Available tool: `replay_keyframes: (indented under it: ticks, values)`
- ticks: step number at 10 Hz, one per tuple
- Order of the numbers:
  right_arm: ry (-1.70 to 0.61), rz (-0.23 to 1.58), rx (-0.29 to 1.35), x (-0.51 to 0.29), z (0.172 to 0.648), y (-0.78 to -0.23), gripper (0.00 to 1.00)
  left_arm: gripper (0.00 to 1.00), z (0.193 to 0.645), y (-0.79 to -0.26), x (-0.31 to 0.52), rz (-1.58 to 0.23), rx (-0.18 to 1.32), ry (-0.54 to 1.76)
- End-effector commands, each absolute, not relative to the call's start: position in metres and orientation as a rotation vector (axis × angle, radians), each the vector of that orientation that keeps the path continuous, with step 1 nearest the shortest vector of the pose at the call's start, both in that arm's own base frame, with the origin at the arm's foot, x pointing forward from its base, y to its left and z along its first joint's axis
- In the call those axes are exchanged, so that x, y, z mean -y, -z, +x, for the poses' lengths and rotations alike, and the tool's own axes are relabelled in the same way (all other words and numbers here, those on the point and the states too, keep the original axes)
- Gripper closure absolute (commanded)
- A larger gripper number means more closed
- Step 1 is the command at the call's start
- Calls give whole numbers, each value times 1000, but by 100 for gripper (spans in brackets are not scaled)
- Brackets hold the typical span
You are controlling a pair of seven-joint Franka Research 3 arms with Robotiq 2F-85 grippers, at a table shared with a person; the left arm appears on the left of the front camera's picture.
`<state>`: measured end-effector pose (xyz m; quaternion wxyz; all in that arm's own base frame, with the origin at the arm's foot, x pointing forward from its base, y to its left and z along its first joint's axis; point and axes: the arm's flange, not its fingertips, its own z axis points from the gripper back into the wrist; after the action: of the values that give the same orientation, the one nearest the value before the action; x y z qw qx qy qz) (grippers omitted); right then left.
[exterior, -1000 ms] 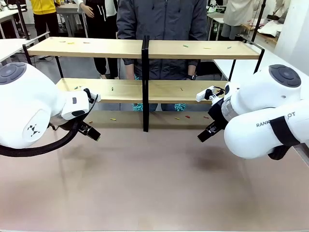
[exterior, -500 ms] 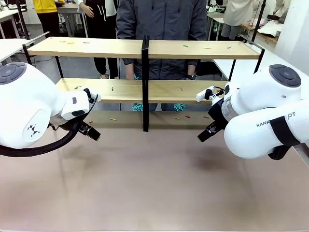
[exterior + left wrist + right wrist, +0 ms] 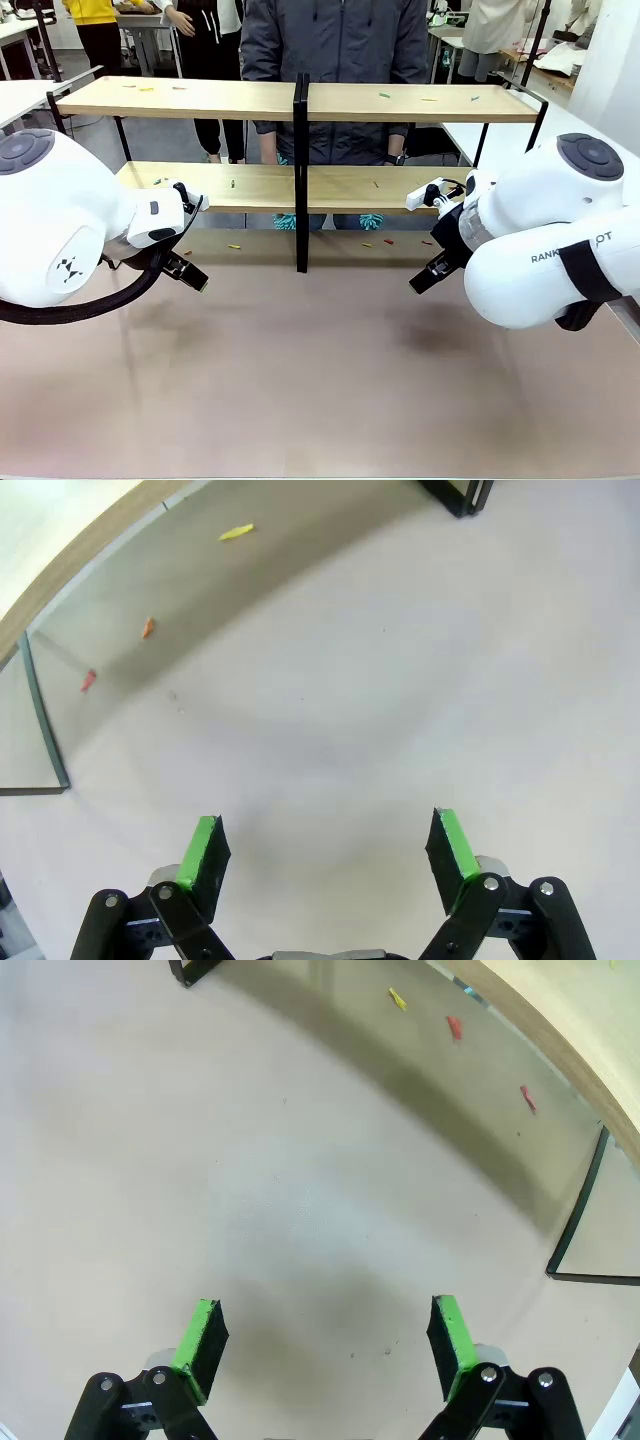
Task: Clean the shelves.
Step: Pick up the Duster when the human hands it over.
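Shelves [image 3: 220, 98] stand across the far part of the worktop [image 3: 320, 380]: two racks side by side that meet at a black post in the middle, each with an upper and a lower light wood board. Small coloured scraps lie on the boards and on the worktop beneath them. At the left, the left arm [image 3: 60, 220] hangs over the worktop near the lower board's left end, apart from it. The left jaws are spread wide with nothing between them, green pads [image 3: 205, 852] above bare worktop. Ahead of them a yellow scrap [image 3: 237, 532], an orange scrap [image 3: 148, 628] and a red scrap [image 3: 89, 680] lie in the rack's shadow. Behind the middle post a person [image 3: 340, 40] in a dark jacket stands at the far side. At the right, the right arm [image 3: 540, 250] hangs near the lower board's right end. The right jaws are likewise spread and empty over bare worktop, with a yellow bit [image 3: 398, 999] and two red bits [image 3: 454, 1027] ahead of them beneath the rack.
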<state>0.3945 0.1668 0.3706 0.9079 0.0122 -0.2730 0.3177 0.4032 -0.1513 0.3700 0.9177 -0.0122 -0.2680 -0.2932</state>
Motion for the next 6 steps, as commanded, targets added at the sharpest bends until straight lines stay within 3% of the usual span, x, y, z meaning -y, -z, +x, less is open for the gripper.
replay_keyframes:
  ticks: [1,3,6]
  values:
    - [-655,26,564,-167,395,-371,0,0,403,-370,151,-25,551,604]
    - [-656,25,563,-167,395,-371,0,0,403,-370,151,-25,551,603]
    - [-713,5,715,-135,310,-503,0,0,256,-490,94,-79,836,776]
